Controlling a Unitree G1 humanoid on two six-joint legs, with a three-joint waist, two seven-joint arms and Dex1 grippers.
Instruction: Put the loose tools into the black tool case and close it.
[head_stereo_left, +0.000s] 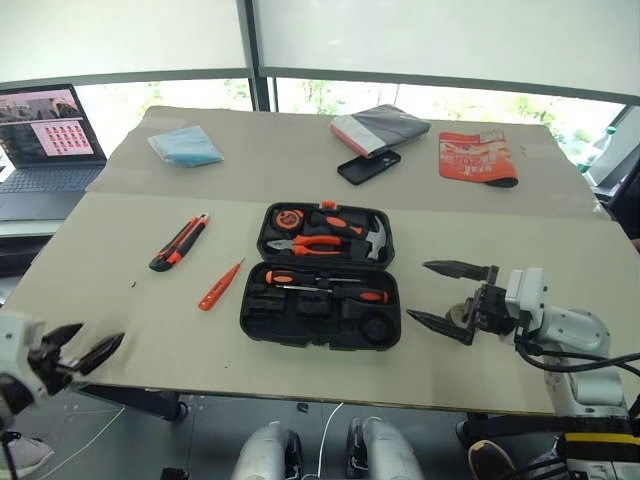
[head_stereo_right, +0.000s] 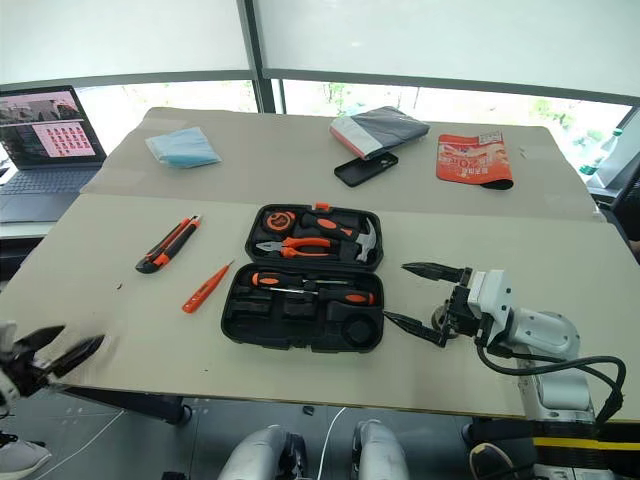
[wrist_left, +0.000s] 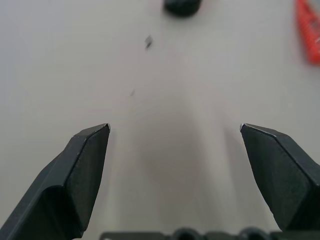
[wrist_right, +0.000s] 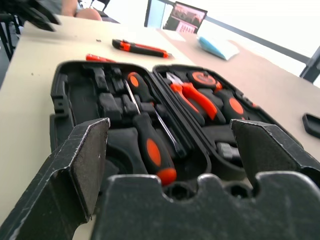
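**Case open at the middle of the table, three things still outside**

You have the black tool case (head_stereo_left: 321, 276) lying open near the middle of the table (head_stereo_left: 500, 360), a little toward the near edge. In its far half you can see the orange-handled pliers (head_stereo_left: 318, 243), the hammer (head_stereo_left: 372, 238) and the tape measure (head_stereo_left: 288, 217). In its near half two black-and-orange-handled screwdrivers (head_stereo_left: 330, 285) lie in their slots, and the small black tape roll (head_stereo_left: 377, 328) lies on the table to the right of the case, under your right gripper.

Two loose tools are outside the case, on the table to its left. The orange-and-black utility knife (head_stereo_left: 179, 243) lies well apart from the case, toward the left edge. The slim all-orange screwdriver (head_stereo_left: 220, 285) lies between the knife and the case, closer to the case.

Your right gripper (head_stereo_left: 445, 295) hangs just beside the right side of the case, pointing toward it, with its jaws wide apart and nothing between them. Your left gripper (head_stereo_left: 78, 347) is at the near left corner of the table, well apart from the tools, also with the jaws apart and holding nothing.

At the far edge you see a flat black phone (head_stereo_left: 368, 166), a grey pouch (head_stereo_left: 380, 130), a red packet (head_stereo_left: 477, 158) and a light blue cloth (head_stereo_left: 186, 146). A laptop (head_stereo_left: 45, 150) stands beyond the left edge.
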